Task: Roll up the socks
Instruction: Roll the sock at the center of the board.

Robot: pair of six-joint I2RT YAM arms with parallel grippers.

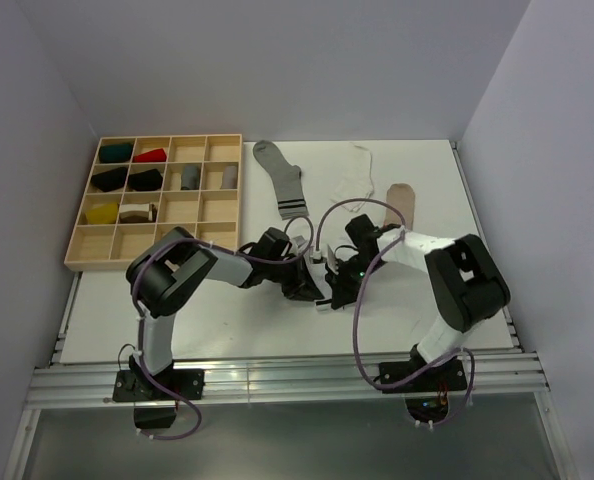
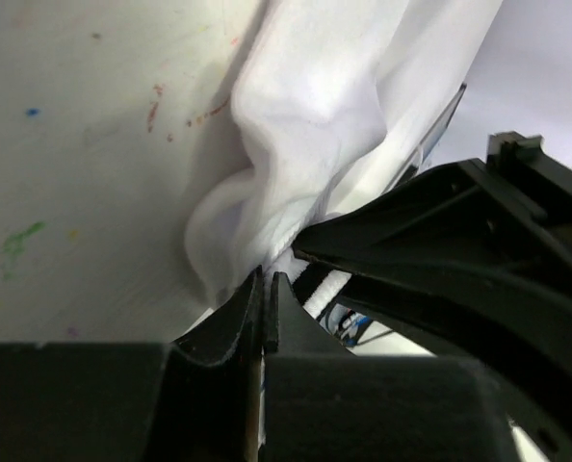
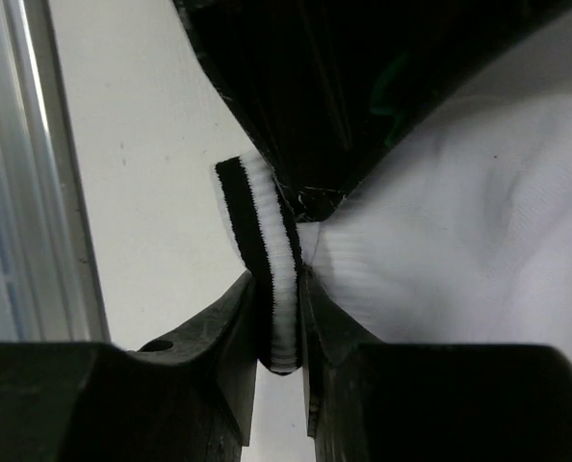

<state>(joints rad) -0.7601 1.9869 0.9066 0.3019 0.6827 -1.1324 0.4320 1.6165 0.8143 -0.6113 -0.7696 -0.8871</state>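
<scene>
The white sock [image 3: 440,212] - soft, crumpled, black-striped at its ribbed cuff - sits bunched at the table's [image 1: 237,330] front middle. The right tool [image 3: 280,294] pinches the cuff; the left tool [image 2: 267,287] is pressed together on white fabric.

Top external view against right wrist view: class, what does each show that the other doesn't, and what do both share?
Only top external: the wooden tray, a grey sock and a beige sock. Only right wrist: the ribbing of the striped cuff clamped in the right gripper. Both: the white sock and the table.
</scene>
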